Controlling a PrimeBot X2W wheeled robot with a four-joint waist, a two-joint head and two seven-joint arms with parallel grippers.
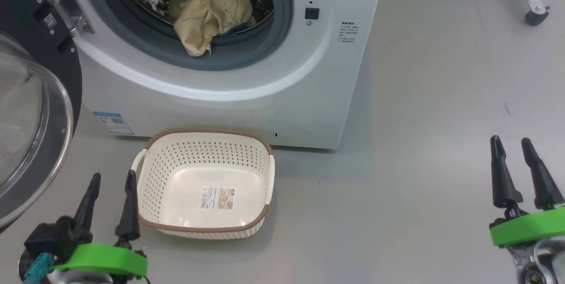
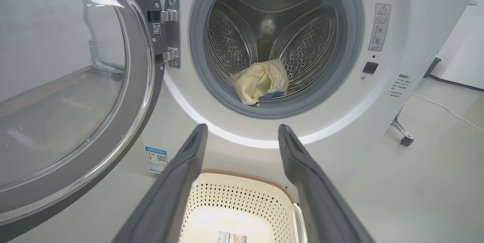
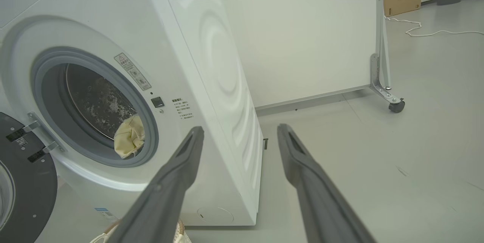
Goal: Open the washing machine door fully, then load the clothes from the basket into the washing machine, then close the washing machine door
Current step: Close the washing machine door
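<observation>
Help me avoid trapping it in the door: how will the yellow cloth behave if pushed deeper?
The cloth is crumpled and droops over the grey seal, so probably floppy; a push would likely fold it, not slide it.

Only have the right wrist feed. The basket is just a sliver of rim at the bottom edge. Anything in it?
Observer: Nothing. The head view shows the basket bare down to the label on its bottom.
Operator: Left claw state?
Observer: The left claw is open and holds nothing, low beside the basket's left side.
Operator: Clothes fully inside the drum?
Observer: Not quite. In the head view the lower fold of the clothes hangs out over the grey gasket.
</observation>
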